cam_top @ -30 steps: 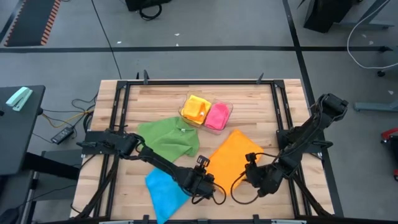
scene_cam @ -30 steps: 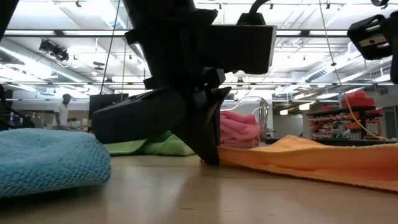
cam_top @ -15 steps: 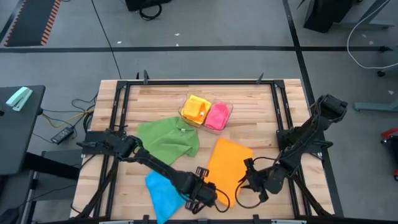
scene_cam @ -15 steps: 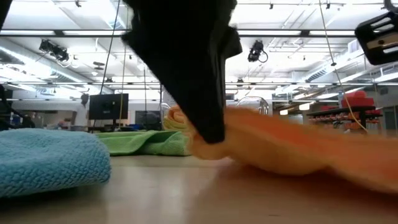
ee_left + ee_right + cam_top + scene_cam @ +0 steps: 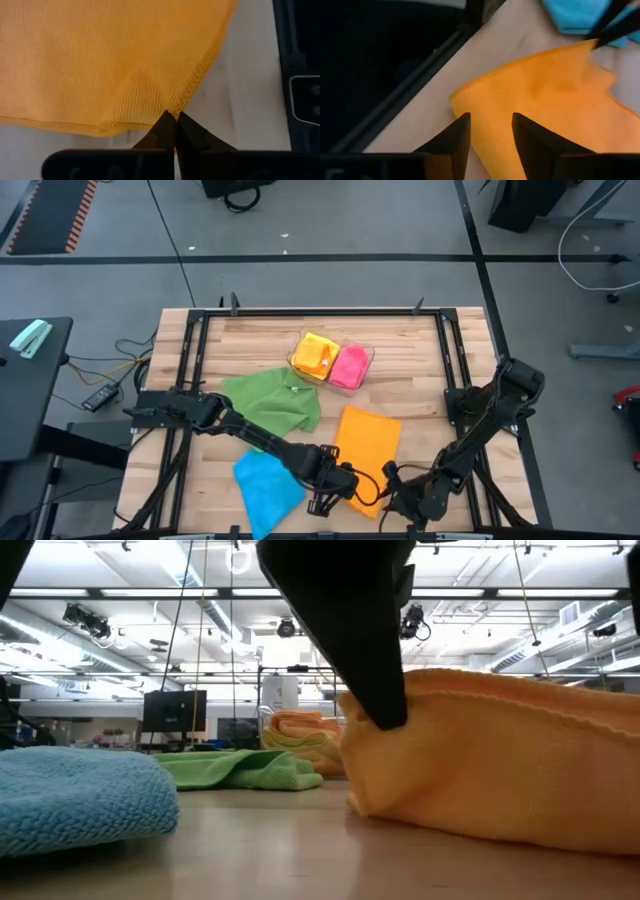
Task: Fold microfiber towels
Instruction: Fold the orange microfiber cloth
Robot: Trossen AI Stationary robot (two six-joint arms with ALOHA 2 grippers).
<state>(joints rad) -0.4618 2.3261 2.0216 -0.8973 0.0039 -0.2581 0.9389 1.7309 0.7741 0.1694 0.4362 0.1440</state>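
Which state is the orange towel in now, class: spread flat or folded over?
Folded over. From above the orange towel is a narrow rectangle; the low view shows doubled layers. The left gripper is shut, pinching its corner.

Bright, even overhead strip lighting, soft faint shadows, near dark arm blurred in low view.

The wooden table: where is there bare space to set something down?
Bare table: the back strip behind the clear plastic tray, and the right side beside the orange microfiber towel. Crowded: the front middle, with both claws, the orange, blue towel and green towel.
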